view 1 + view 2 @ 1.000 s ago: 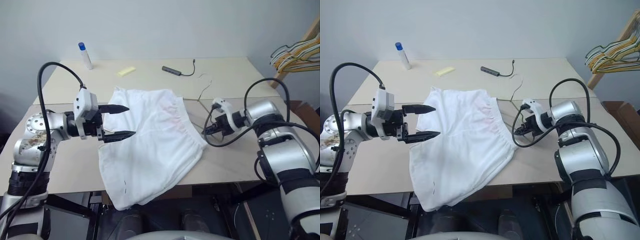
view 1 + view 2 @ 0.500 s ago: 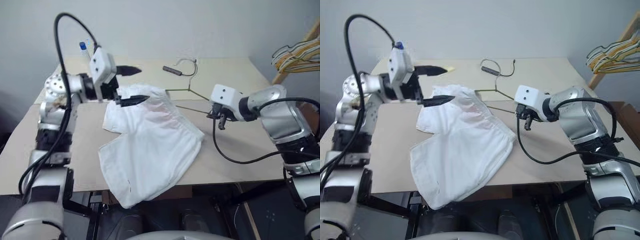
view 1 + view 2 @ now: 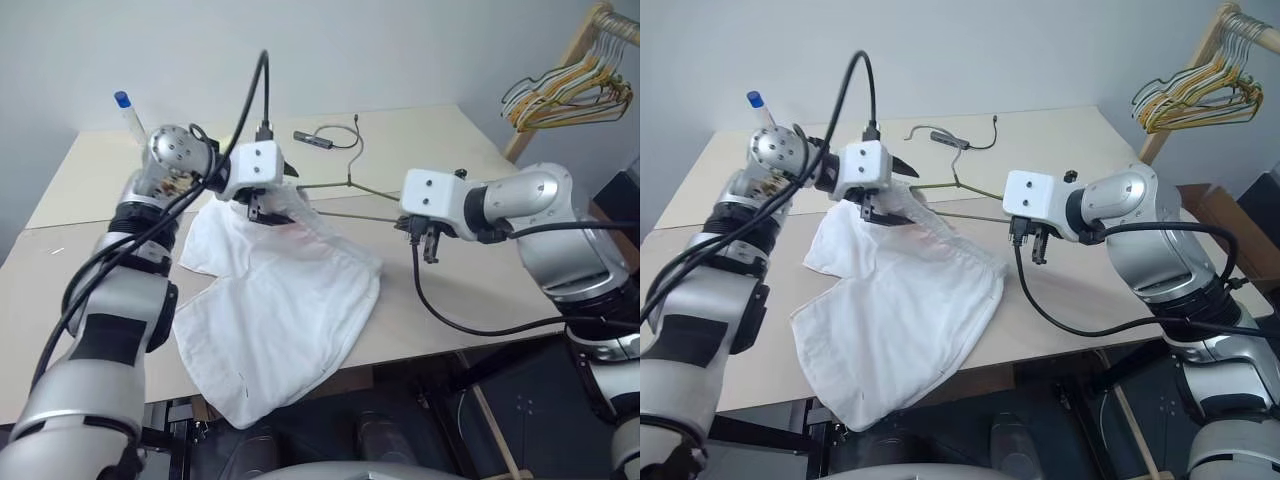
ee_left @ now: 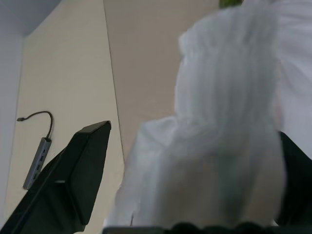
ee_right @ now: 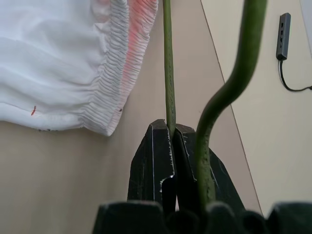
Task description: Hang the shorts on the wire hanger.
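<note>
White fabric fills the middle of the frame: the shorts (image 3: 275, 300) lie spread on the table (image 3: 470, 300), one leg hanging over the near edge at lower centre, the gathered waistband up toward the centre with a faint pink blush in it. At upper left of centre the left gripper (image 3: 892, 192) has its black fingers spread wide, and the wrist view shows a bunched fold of waistband sitting right between them, not yet pinched.

Over on the right of centre, the right gripper (image 5: 171, 141) is clamped tight on the wire hanger (image 3: 345, 190), thin olive wire squeezed between the pads, with the second wire curving past just beside them. The hanger reaches from that grip toward the waistband, its hook curling up near the adapter (image 3: 316, 139) and cable at upper centre. A bunch of yellowish hangers (image 3: 555, 90) hangs at upper right, well apart, and a blue-capped tube (image 3: 127, 112) stands at upper left.

So the step in hand looks like taking hold of the waistband. To do it well, the left fingers should close on one layer of elastic only, near the edge, so the opening stays free. The right arm should keep the hanger steady and level, one end aimed into the waist. Grabbing both layers together would seal the opening and leave nothing to thread.
</note>
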